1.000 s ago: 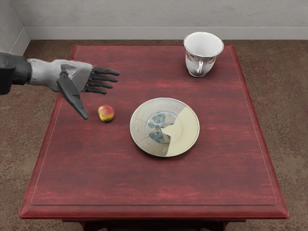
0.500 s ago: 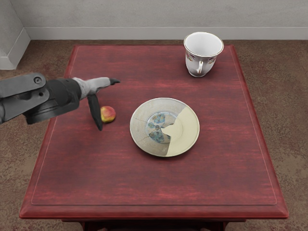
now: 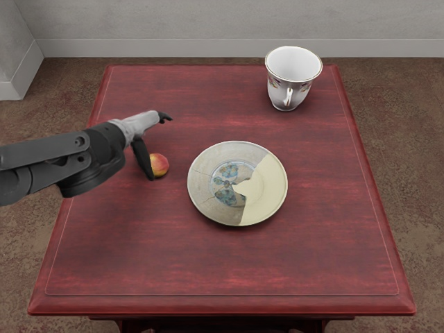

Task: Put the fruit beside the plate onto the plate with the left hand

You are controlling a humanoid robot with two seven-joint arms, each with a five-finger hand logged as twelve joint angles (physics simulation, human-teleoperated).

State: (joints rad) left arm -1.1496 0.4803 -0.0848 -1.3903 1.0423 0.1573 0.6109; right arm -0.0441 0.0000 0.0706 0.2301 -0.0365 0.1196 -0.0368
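Note:
A small red-and-yellow fruit [image 3: 160, 165] lies on the red table, a short way left of the patterned plate [image 3: 272, 182]. My left arm reaches in from the left edge, its dark elbow low over the table's left side. The left hand [image 3: 148, 139] is turned edge-on just behind and left of the fruit. Its black thumb [image 3: 145, 161] points down against the fruit's left side, partly hiding it, and the other fingers stretch out behind the fruit. The hand is open, and nothing is held. The right arm is out of view.
A white cup [image 3: 293, 76] with a handle stands at the back right of the table [image 3: 208, 257]. Brown carpet surrounds the table, and a grey wall runs along the back.
The left hand has rolled from flat, spread fingers to edge-on and dropped toward the fruit. The forearm has pushed further over the table, and the thumb now stands right beside the fruit.

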